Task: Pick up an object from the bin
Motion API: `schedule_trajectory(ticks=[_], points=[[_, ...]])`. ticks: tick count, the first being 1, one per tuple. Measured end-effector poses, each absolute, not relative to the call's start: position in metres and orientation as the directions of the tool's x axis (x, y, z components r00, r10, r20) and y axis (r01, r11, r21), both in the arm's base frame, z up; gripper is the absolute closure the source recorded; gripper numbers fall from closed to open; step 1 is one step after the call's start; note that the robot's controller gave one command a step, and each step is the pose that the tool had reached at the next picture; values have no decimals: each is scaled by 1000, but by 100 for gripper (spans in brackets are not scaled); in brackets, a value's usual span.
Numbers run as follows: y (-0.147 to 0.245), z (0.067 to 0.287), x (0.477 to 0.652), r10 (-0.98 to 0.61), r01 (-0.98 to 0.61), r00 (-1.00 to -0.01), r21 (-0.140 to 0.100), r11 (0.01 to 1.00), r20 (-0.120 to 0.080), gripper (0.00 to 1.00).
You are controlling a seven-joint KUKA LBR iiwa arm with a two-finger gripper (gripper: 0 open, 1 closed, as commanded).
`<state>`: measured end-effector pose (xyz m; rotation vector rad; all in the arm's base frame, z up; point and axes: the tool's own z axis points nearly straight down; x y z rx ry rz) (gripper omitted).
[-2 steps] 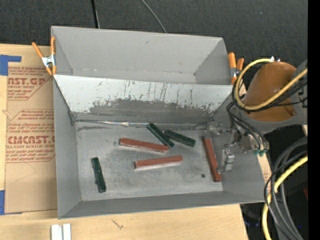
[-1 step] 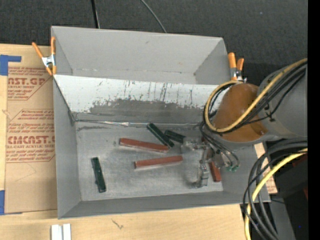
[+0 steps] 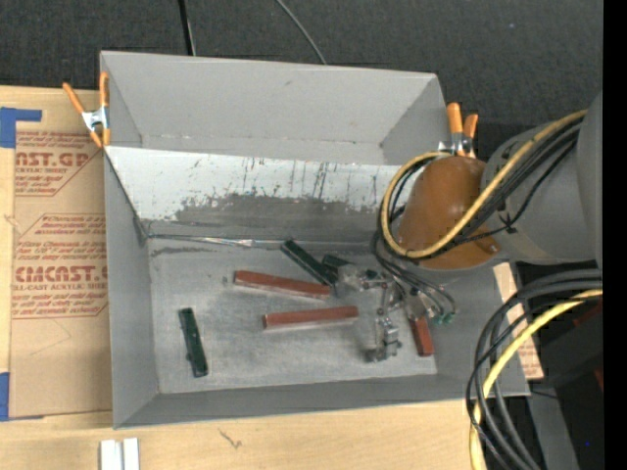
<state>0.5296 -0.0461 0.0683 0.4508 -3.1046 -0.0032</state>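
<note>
Camera view from above: the gripper point(image 3: 384, 341) hangs low at the right of the bin point(image 3: 255, 96), just beside the right end of a reddish-brown stick point(image 3: 309, 316) (long axis left to right, nearly level). A short red piece point(image 3: 423, 339) lies on its other side, pointing up-down. Whether the gripper is apart or together cannot be told.

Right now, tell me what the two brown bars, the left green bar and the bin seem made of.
Brown bars: probably wood or plastic, matt reddish-brown, flat straight edges. Green bar: likely plastic, dark with slight sheen. Bin: sheet metal, dull grey, scratched and scuffed.
</note>
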Motion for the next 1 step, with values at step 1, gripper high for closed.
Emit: schedule_trajectory(ticks=[1], points=[[27,78,505,-97,-97,-995,1,995,1,100]])
